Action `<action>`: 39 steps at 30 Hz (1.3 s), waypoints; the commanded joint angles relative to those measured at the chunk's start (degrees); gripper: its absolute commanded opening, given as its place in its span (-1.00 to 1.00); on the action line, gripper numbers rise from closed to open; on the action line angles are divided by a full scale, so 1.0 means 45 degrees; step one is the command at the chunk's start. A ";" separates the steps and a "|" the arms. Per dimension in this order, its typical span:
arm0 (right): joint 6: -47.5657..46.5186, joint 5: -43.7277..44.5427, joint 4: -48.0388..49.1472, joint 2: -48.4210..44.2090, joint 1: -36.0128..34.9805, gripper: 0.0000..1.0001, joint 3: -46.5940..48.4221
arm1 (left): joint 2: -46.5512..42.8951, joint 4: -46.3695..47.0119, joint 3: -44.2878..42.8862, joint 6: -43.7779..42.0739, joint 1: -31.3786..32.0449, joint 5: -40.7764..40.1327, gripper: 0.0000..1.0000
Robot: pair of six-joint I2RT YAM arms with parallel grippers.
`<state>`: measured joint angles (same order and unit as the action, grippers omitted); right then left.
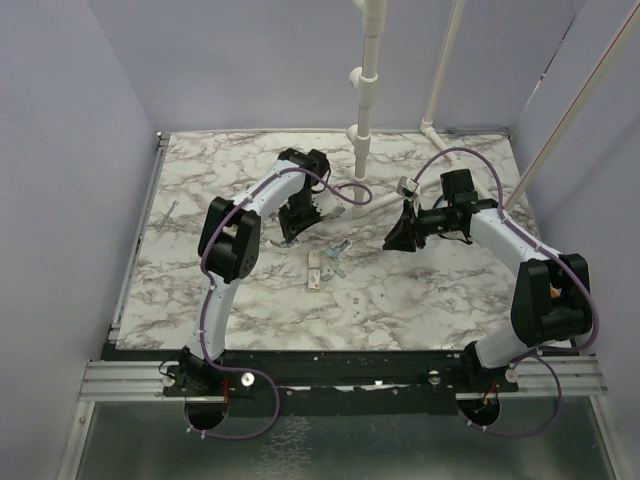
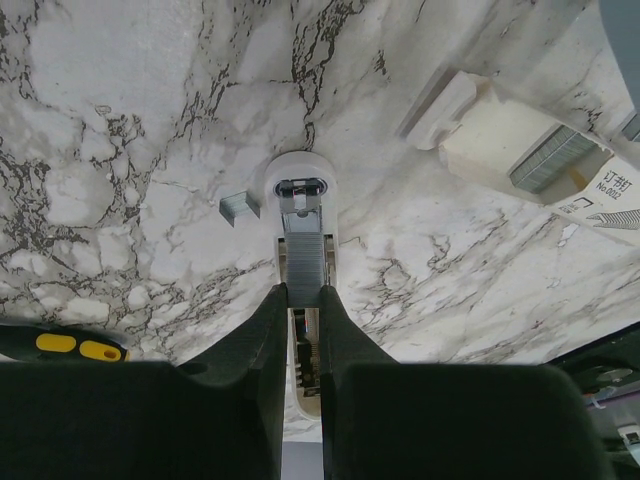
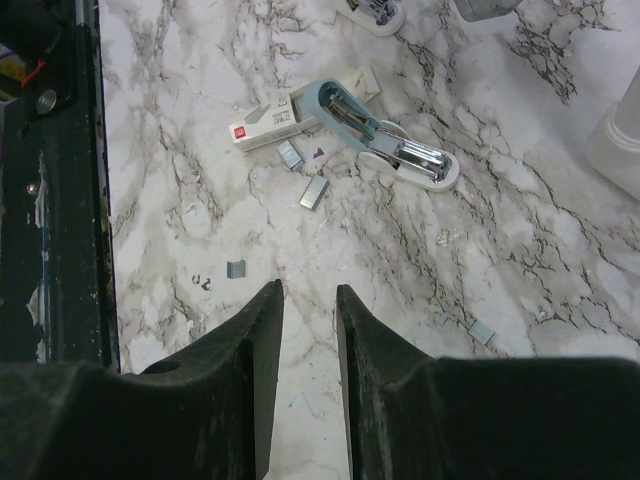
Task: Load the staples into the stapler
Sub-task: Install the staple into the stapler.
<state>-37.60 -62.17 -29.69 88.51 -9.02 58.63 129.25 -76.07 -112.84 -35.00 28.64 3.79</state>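
Note:
The stapler (image 3: 385, 140), white with a teal part, lies hinged open on the marble table; it also shows in the top view (image 1: 340, 247). In the left wrist view a second white, round-nosed stapler body (image 2: 300, 180) lies with its metal channel up. A silvery-grey strip of staples (image 2: 305, 250) lies along that channel. My left gripper (image 2: 303, 292) is shut on the strip's near end, low over the table (image 1: 297, 232). My right gripper (image 3: 308, 290) is open and empty, hovering right of the teal stapler (image 1: 395, 238).
A small white box with a red label (image 3: 265, 122) lies beside the teal stapler. An open staple box (image 2: 520, 150) lies right of my left gripper. Loose staple pieces (image 3: 314, 193) (image 2: 238, 208) lie scattered. A white pipe stand (image 1: 362, 130) rises at the back. A yellow-marked tool (image 2: 70, 347) lies near left.

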 commanded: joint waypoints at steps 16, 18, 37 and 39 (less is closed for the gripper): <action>-0.0182 -0.0168 -0.0273 0.0253 -0.0019 -0.36 0.0141 | 0.0125 -0.0202 -0.0332 -0.0377 0.0061 -0.0257 -1.00; -0.0197 -0.0157 -0.0291 0.0269 -0.0013 -0.36 0.0158 | 0.0125 -0.0204 -0.0316 -0.0411 0.0070 -0.0257 -1.00; -0.0197 -0.0119 -0.0294 0.0248 -0.0008 -0.35 0.0172 | 0.0174 -0.0243 -0.0141 -0.0654 0.0061 -0.0153 -1.00; -0.0196 -0.0129 -0.0279 0.0234 0.0002 -0.36 0.0165 | 0.0198 -0.0235 -0.0141 -0.0659 0.0061 -0.0157 -1.00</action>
<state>-37.60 -62.17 -29.85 88.97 -9.02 58.63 129.25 -76.18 -112.84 -36.95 28.62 3.38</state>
